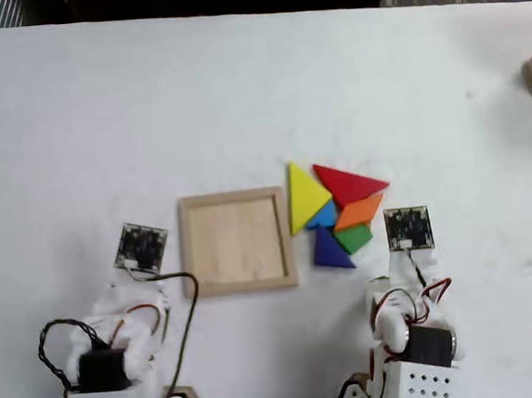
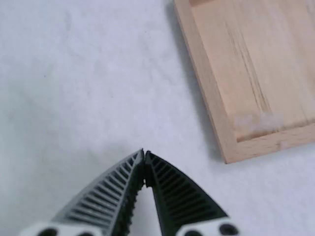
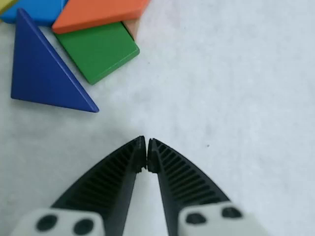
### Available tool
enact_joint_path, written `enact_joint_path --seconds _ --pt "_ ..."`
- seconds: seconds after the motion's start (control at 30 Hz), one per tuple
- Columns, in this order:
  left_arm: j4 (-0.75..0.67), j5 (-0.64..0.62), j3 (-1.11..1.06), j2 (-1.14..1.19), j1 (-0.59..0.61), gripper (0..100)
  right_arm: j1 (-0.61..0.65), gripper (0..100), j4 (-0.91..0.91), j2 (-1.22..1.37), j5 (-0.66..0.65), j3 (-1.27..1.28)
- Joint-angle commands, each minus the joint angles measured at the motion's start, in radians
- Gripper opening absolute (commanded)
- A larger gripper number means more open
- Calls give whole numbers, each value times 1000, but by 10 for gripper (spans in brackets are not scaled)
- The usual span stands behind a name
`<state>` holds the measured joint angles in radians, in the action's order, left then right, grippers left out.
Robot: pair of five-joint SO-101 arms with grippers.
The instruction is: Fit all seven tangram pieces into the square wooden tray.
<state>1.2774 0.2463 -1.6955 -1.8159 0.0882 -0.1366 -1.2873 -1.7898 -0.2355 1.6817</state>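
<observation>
Left end effector (image 2: 144,158) & right end effector (image 3: 147,148) are pressed together, empty. Tangram pieces (image 1: 339,213) sit packed at 3 o'clock of wooden tray (image 1: 236,242); risk: gripping blue triangle (image 3: 42,73) may drag touching neighbours.

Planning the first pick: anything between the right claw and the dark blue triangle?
Nothing visible. Only bare white table lies between the shut right claw and the dark blue triangle, the nearest piece.

I see the square wooden tray (image 1: 185,248) lying flat and unfilled on the bench (image 1: 74,132). Just beside its right rim, the pieces cluster tightly: yellow triangle (image 1: 305,196), red triangle (image 1: 347,184), orange piece (image 1: 358,211), light blue piece (image 1: 324,217), green piece (image 1: 353,238), dark blue triangle (image 1: 329,251).
</observation>
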Motion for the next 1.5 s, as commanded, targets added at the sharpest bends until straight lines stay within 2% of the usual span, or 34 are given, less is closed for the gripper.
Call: enact_joint_path --seconds 0.0,1.33,1.47 --pt "6 5 3 -8 4 24 -8 18 21 -8 9 9" --pt "-2 5 18 -8 2 24 12 21 21 -8 3 9" --pt "-2 11 74 -8 8 24 21 22 -13 -10 2 -72"
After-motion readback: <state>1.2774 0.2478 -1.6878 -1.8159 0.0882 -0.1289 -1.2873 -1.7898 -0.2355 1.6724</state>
